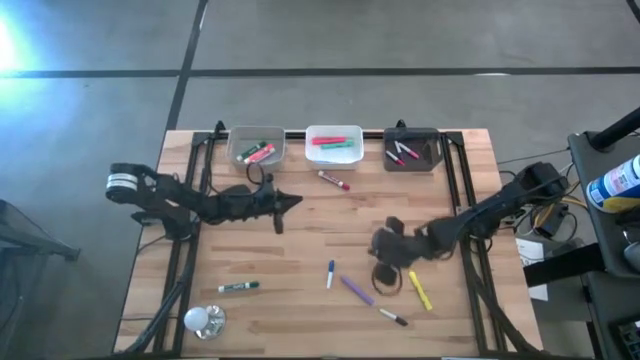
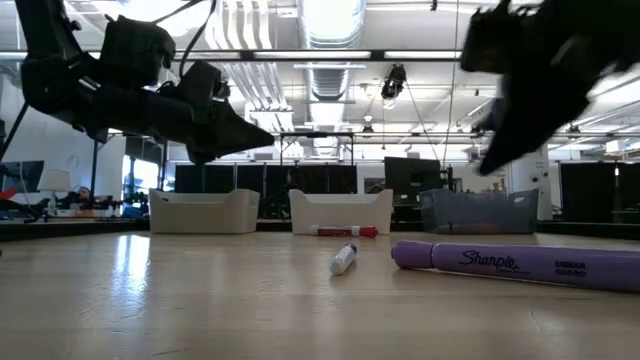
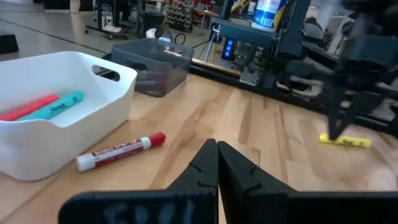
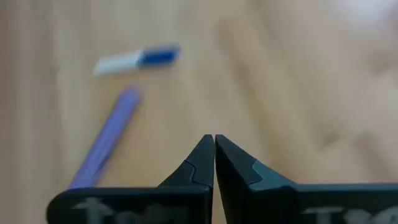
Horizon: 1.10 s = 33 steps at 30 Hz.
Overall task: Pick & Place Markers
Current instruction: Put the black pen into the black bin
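Note:
Loose markers lie flat on the wooden table: a red-capped one (image 1: 334, 181), a green one (image 1: 238, 287), a blue-capped one (image 1: 330, 273), a purple one (image 1: 356, 290), a yellow one (image 1: 420, 290) and a black-capped one (image 1: 392, 317). More markers lie in the three bins at the far edge. My left gripper (image 1: 295, 200) (image 3: 216, 144) hangs shut and level above the table's middle, empty, just short of the red-capped marker (image 3: 121, 151). My right gripper (image 1: 382, 250) (image 4: 214, 138) is shut and empty, slanting down above the blue-capped (image 4: 138, 58) and purple (image 4: 102, 149) markers.
A clear bin (image 1: 256, 147), a white bin (image 1: 334, 145) and a black bin (image 1: 412, 149) stand in a row at the far edge. A white light bulb (image 1: 203, 320) lies at the near left corner. Dark rails run along both table sides.

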Motion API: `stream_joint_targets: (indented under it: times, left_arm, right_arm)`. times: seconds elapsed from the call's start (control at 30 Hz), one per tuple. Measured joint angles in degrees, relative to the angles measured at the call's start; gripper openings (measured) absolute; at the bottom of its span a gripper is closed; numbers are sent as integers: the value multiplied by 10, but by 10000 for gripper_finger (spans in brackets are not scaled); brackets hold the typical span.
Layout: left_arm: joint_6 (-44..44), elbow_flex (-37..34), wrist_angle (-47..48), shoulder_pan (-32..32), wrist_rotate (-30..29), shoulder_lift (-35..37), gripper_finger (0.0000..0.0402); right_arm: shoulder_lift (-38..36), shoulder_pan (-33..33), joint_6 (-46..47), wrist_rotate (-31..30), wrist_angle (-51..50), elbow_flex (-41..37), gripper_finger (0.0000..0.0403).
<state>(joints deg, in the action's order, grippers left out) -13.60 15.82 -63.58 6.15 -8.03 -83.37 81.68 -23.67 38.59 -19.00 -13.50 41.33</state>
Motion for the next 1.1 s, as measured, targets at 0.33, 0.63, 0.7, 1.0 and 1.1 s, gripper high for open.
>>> stream_joint_targets:
  times: [0.33, 0.63, 0.7, 1.0, 1.1]
  left_arm:
    - [11, 3, 1, -13, -10, -17, 0]
    - [6, 4, -2, -34, -11, -25, 0]
    - [6, 7, -4, -35, -11, -25, 0]
    - [6, 8, -3, -40, -11, -25, 0]
    - [6, 8, -3, -40, -11, -25, 0]
  right_arm:
    - [101, -144, 210, 115, -190, 140, 82]
    - [258, -188, 230, 194, -301, 302, 174]
    - [286, -187, 230, 201, -322, 331, 183]
    - [339, -189, 239, 208, -341, 368, 149]
    - [337, -189, 254, 208, -339, 358, 116]
